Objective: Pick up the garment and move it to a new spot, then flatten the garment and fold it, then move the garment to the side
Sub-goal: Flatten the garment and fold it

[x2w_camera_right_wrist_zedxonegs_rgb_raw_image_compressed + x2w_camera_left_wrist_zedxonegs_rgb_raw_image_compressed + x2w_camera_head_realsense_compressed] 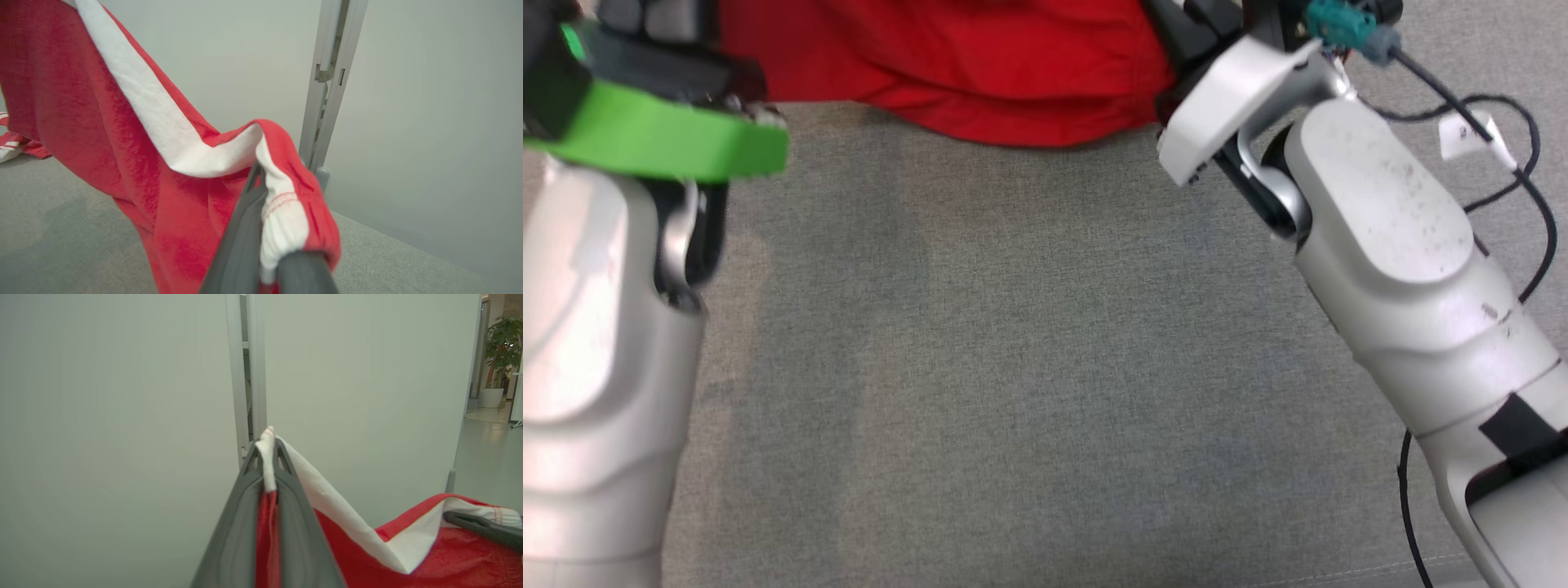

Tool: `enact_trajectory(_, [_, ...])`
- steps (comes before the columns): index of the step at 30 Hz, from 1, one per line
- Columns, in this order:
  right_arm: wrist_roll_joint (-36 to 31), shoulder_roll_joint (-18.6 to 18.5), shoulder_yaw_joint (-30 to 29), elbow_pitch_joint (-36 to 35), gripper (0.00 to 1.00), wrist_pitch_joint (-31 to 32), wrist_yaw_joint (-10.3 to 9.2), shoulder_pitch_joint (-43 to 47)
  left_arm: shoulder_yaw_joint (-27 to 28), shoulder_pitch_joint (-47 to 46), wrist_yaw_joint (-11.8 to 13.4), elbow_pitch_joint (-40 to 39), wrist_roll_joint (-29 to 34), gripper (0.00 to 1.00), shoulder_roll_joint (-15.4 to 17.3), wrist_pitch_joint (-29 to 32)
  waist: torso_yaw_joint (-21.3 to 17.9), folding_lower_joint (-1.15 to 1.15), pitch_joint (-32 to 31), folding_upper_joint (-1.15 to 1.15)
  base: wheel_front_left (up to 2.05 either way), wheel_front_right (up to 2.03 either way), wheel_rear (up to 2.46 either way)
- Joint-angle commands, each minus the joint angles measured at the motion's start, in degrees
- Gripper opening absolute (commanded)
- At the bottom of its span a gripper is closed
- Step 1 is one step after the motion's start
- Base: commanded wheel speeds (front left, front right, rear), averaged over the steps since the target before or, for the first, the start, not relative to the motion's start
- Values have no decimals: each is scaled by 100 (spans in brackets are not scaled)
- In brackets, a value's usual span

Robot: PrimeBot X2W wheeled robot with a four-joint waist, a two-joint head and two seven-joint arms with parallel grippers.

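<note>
The garment (980,73), red with a broad white band, hangs stretched between my two grippers. Its lower edge rests on the grey cloth surface (1013,367). My left gripper (269,453) is shut on a white end of it that has thin red lines. The band (347,522) sags away to the right toward my right gripper's finger (482,528). In the right wrist view my right gripper (258,179) is shut on the other bunched white end (282,220). The head view shows my right gripper (1172,33) at the fabric's right edge. My left wrist wears a green band (662,139).
Pale wall panels joined at a grey post (327,94) stand just behind the surface. A second red-and-white piece of cloth (8,143) lies at the far left of the right wrist view. Black cables (1511,163) loop beside my right forearm. A potted plant (504,343) stands far off.
</note>
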Motion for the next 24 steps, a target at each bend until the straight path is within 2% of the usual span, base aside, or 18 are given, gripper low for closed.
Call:
enact_trajectory(1, [97,-45,20,-123,0,-92,-8,200,85,285,-19,-185,-35,0,-30,-5,-14,-1,-90,0,0,0,0])
enact_trajectory(10, [272,-362,-72,-1152,0,-145,-8,1717,637,2168,-19,-1452,-17,0,-441,-6,20,-1,-791,0,0,0,0])
enact_trajectory(15, [209,-487,-268,-1881,0,-14,-8,2894,668,3218,-20,-1989,72,0,-579,-6,62,-1,-1342,0,0,0,0])
enact_trajectory(24, [-45,-325,-836,-3531,0,604,-8,5080,728,4907,-20,-2941,331,0,-598,-6,-40,-1,-2056,0,0,0,0])
